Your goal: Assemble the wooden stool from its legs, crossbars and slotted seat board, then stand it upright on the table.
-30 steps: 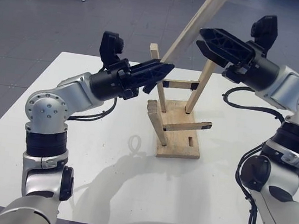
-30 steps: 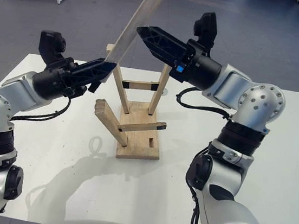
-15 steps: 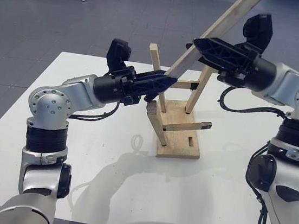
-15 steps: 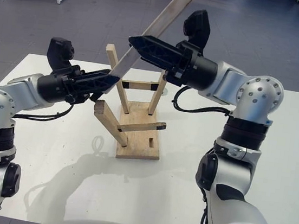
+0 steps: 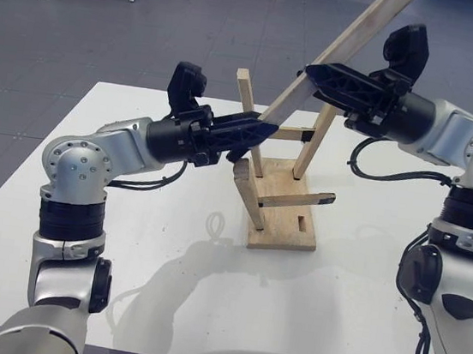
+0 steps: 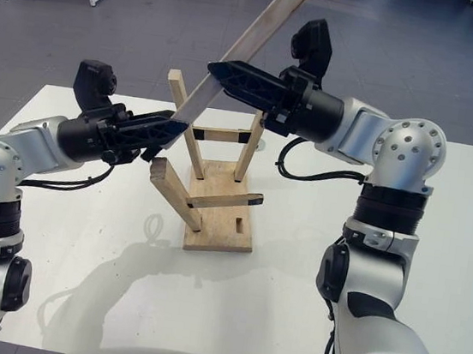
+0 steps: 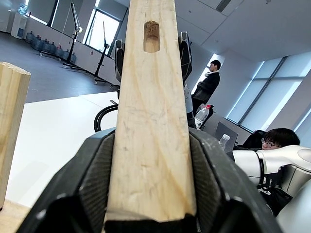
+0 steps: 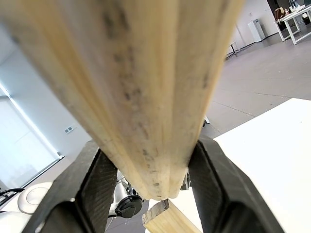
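1. The left tool [image 5: 262, 129] is clamped on the lower end of a loose leg [image 5: 348, 40]; the right tool [image 5: 313, 70] is clamped on the same leg higher up; the leg slants up towards the right.
2. The seat board [image 5: 286, 226] lies flat on the white counter [image 5: 167, 246]; three fitted legs [image 5: 314, 143] stand in it; one crossbar joins two of them, another juts from the third with a free end; the loose leg hangs above, apart from the board.

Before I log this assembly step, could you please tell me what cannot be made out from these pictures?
Long leg: upper end cut off by the eye views' top edge.
Its lower tip: hidden inside the left claw, eye views.
Seat board: blocked by the leg in the right wrist view.
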